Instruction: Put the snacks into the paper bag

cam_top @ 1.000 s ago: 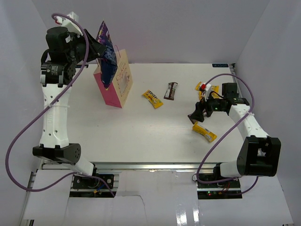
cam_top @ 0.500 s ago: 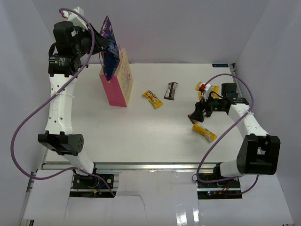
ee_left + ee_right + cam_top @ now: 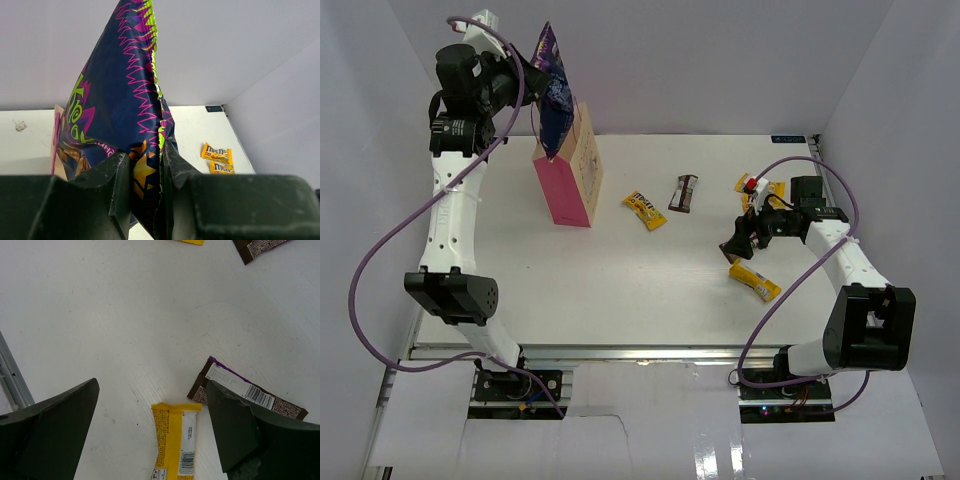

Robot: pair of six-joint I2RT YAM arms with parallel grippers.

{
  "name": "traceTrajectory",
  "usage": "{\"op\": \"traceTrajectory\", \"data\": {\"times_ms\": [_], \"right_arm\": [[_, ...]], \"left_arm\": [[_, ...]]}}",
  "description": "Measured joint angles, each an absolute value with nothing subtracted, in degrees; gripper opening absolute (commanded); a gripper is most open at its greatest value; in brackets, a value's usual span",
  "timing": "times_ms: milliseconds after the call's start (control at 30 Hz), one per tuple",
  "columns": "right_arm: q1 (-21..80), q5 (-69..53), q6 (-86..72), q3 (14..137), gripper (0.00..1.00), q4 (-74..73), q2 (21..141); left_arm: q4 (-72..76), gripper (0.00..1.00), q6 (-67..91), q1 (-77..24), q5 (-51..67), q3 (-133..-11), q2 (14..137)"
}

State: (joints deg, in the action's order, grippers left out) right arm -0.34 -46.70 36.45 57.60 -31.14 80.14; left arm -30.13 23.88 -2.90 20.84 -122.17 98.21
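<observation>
Right gripper [image 3: 150, 420] hung with jaws spread wide above a yellow packet [image 3: 175, 447] and a brown bar [image 3: 248, 395], which lay just beside each other on the table [image 3: 620, 280]. Farther in, near mid-table, lay a second packet [image 3: 645, 210] and a second bar [image 3: 684, 193]. At the far left, the left gripper [image 3: 146, 175] clamped the blue-purple pack [image 3: 115, 110] upright, its lower end at the mouth of the bag [image 3: 565, 190].

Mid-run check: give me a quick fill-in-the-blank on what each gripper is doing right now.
1. The left gripper is shut on the ____ pack.
2. The paper bag under that pack has ____ sides.
3. The right gripper is ____, holding nothing.

Missing words: blue-purple; pink; open
</observation>
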Motion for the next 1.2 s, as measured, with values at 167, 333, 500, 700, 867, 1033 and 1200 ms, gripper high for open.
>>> {"op": "traceTrajectory", "data": {"times_ms": [167, 333, 500, 700, 867, 1033, 1200], "right_arm": [[-0.34, -46.70, 36.40, 57.60, 0.94, -31.11, 80.14], [-0.34, -46.81, 36.40, 57.58, 0.94, -31.09, 80.14], [-0.34, -46.94, 36.40, 57.52, 0.94, -31.09, 80.14], [-0.34, -47.33, 36.40, 57.21, 0.94, -31.05, 80.14], [-0.34, -47.35, 36.40, 57.21, 0.94, -31.03, 80.14], [-0.34, -47.37, 36.40, 57.21, 0.94, -31.03, 80.14], [-0.34, -47.35, 36.40, 57.21, 0.94, -31.00, 80.12]], "left_arm": [[-27.79, 0.00, 23.99, -1.65, 21.06, -119.96, 101.60], [-24.71, 0.00, 24.45, -0.82, 21.23, -115.70, 102.65], [-22.06, 0.00, 25.15, -0.49, 22.04, -112.03, 102.43], [-19.31, 0.00, 25.96, -0.47, 23.09, -106.87, 101.23], [-18.39, 0.13, 26.17, -0.47, 23.42, -102.94, 100.01], [-17.19, 0.64, 26.61, -0.47, 23.42, -102.54, 99.98], [-15.40, 0.79, 27.55, -0.47, 23.29, -103.79, 99.94]]}}
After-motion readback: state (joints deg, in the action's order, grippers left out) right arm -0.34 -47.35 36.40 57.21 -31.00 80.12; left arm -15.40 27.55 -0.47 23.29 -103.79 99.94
